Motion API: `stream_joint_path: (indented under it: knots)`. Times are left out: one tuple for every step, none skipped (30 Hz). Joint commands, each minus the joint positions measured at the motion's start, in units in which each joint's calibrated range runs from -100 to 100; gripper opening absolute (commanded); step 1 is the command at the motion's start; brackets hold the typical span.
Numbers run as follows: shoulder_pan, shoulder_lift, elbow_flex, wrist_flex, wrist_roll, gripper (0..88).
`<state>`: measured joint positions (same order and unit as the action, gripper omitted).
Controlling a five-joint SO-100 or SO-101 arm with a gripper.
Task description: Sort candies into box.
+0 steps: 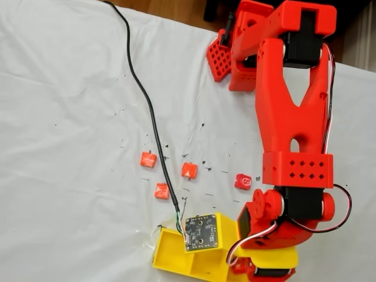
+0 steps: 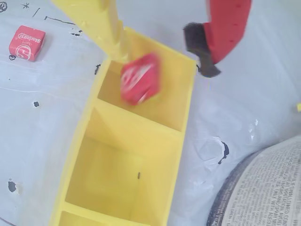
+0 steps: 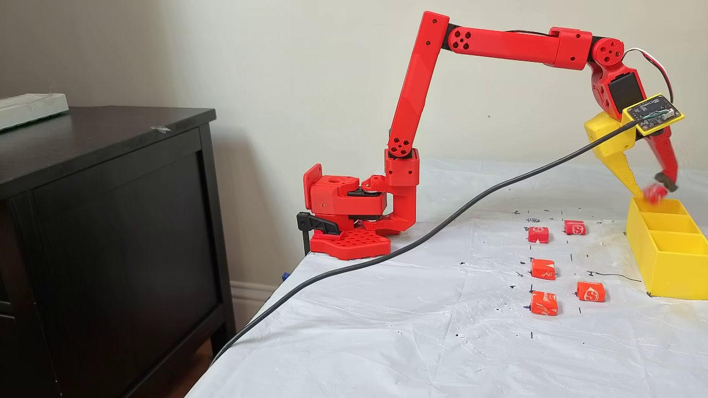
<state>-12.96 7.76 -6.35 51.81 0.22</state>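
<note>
Fingers apart above end compartment of yellow box in wrist view; blurred red candy just beside yellow finger, over that compartment, contact not discernible. Side-on fixed view: same candy at box rim; five candies on table. Top-down fixed view: three candies visible, fourth beside arm.

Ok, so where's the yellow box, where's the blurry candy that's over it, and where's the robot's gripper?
yellow box (image 2: 186, 101): wrist view, on its right wall.
blurry candy (image 2: 139, 78): wrist view, on the middle of its red wrapper.
gripper (image 3: 655, 185): a fixed view from the side, midway between the yellow and red fingertips.
</note>
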Motion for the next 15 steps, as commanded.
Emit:
stream_joint_path:
  knots:
    - [0.1, -2.5, -6.5, 0.0, -0.2, 36.9]
    - [0.1, -2.6, -6.6, 0.4, -0.2, 37.7]
    - [0.0, -2.7, -6.7, 0.5, -0.2, 37.6]
    - [0.0, -3.0, -6.7, 0.7, -0.2, 36.7]
    - [0.0, -3.1, -6.7, 0.9, -0.3, 36.0]
    - [0.0, -3.3, -6.7, 1.0, -0.3, 34.4]
    - [0.0, -3.5, -6.7, 1.1, -0.3, 32.4]
    - [0.0, -3.8, -6.7, 1.4, -0.4, 30.5]
    - [0.0, -4.2, -6.7, 1.9, -0.6, 27.5]
    - [0.0, -4.6, -6.7, 2.3, -0.7, 23.1]
    - [0.0, -5.1, -6.7, 2.9, -0.9, 18.4]
    - [0.0, -5.7, -6.6, 3.5, -1.1, 12.3]
    - [0.0, -6.3, -6.4, 3.9, -1.2, 4.9]
    - [-0.1, -7.1, -6.2, 4.7, -1.5, 1.8]
    - [-0.2, -7.7, -6.2, 5.5, -1.7, 1.6]
